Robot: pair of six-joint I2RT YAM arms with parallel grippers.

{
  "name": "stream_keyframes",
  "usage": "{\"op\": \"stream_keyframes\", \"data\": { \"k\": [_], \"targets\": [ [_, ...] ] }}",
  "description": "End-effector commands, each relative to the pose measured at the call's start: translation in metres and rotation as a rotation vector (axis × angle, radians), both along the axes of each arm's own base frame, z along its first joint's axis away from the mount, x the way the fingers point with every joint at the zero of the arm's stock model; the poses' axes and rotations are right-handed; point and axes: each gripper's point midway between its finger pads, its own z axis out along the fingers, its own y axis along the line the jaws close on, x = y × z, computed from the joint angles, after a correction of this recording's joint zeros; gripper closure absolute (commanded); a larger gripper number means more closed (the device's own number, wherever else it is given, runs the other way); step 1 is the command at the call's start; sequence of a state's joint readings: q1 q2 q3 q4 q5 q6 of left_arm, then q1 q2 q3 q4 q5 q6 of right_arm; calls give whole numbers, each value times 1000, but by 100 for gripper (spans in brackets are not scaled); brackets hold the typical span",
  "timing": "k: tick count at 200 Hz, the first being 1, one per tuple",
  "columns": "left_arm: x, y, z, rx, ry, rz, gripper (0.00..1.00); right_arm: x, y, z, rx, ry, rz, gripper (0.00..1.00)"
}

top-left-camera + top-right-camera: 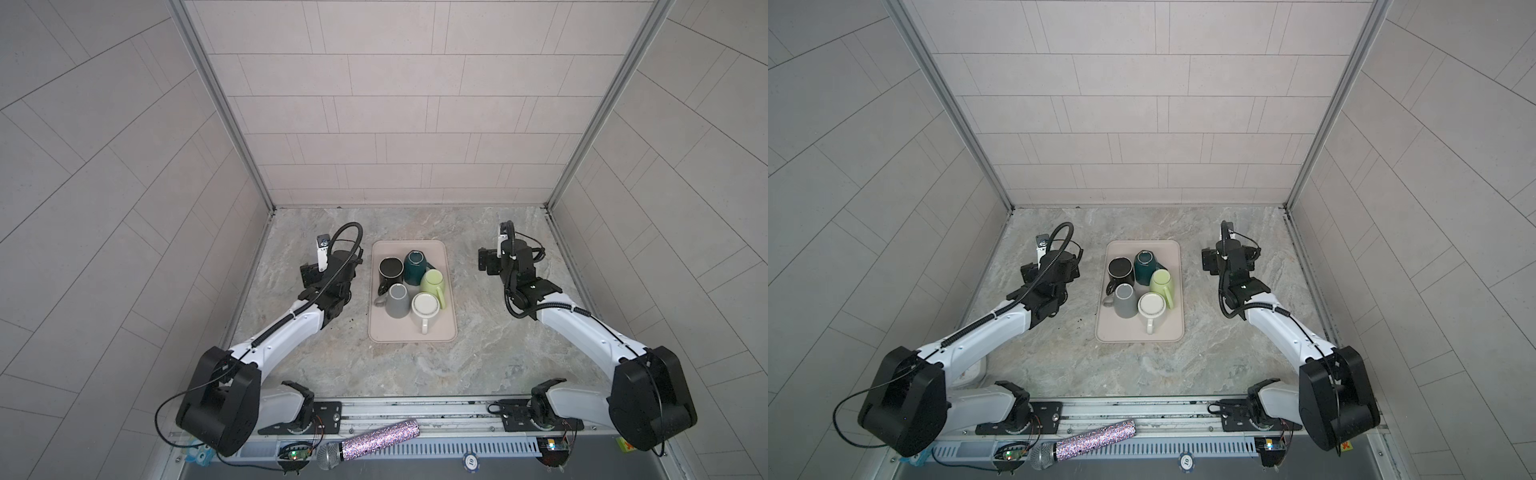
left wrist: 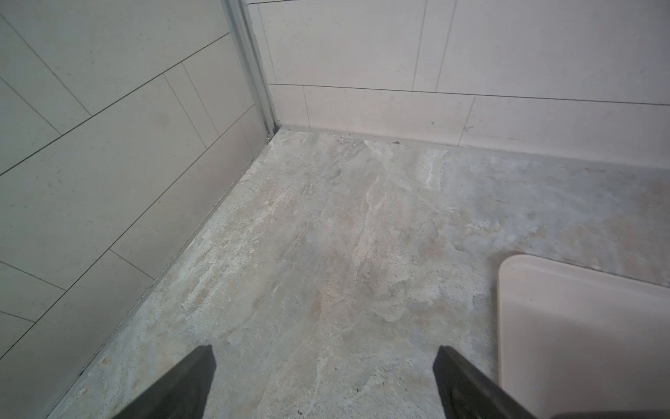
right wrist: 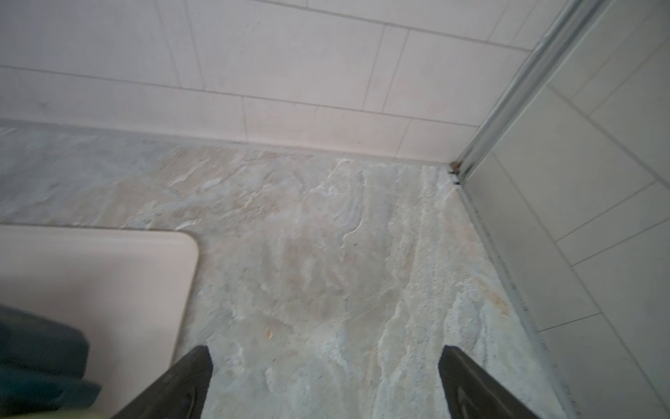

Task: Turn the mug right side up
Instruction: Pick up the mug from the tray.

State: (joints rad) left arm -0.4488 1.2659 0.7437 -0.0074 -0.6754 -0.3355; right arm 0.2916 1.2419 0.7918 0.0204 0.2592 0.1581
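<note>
my left gripper [image 2: 322, 359] jaws wide apart, empty | my right gripper [image 3: 324, 359] jaws wide apart, empty | tray [image 1: 449, 328] between them, five mugs [image 1: 397, 301] crowded on it

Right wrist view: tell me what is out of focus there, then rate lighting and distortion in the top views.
Right wrist view: the teal mug is a soft smear, the tray rim slightly soft, the stone tabletop sharper. Both top views: even, diffuse light, only faint shadows around the tray, no glare; the wide-angle lens splays the side walls outward.
</note>
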Motion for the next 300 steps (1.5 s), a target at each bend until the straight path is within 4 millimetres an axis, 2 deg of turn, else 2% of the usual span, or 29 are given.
{"op": "stream_keyframes", "data": {
  "k": [1, 23, 43, 86, 120, 148, 203, 229, 246, 267, 300],
  "targets": [
    [-13, -14, 3, -1, 45, -46, 0, -25, 22, -12, 105, 118, 85, 2],
    [-20, -22, 6, -25, 73, -66, 0, -40, 36, -14, 144, 158, 134, 4],
    [-21, -27, 17, -53, 75, -74, 0, -51, 45, -16, 162, 182, 169, 4],
    [-31, -35, 33, -77, 67, -85, 0, -72, 56, -38, 202, 304, 194, 6],
    [-40, -42, 40, -100, 66, -110, 0, -82, 68, -44, 247, 316, 236, 7],
    [-46, -52, 37, -132, 96, -165, 0, -86, 78, -50, 280, 327, 262, 8],
    [-52, -67, 35, -135, 140, -253, 0, -91, 100, -50, 319, 335, 317, 20],
    [-53, -71, 33, -139, 148, -268, 0, -94, 111, -52, 323, 342, 353, 23],
    [-54, -72, 34, -142, 145, -274, 0, -96, 116, -55, 317, 356, 371, 30],
    [-55, -73, 34, -145, 147, -281, 0, -98, 124, -62, 316, 376, 392, 33],
    [-55, -76, 33, -149, 148, -293, 0, -96, 135, -74, 322, 418, 396, 48]
  ]
}}
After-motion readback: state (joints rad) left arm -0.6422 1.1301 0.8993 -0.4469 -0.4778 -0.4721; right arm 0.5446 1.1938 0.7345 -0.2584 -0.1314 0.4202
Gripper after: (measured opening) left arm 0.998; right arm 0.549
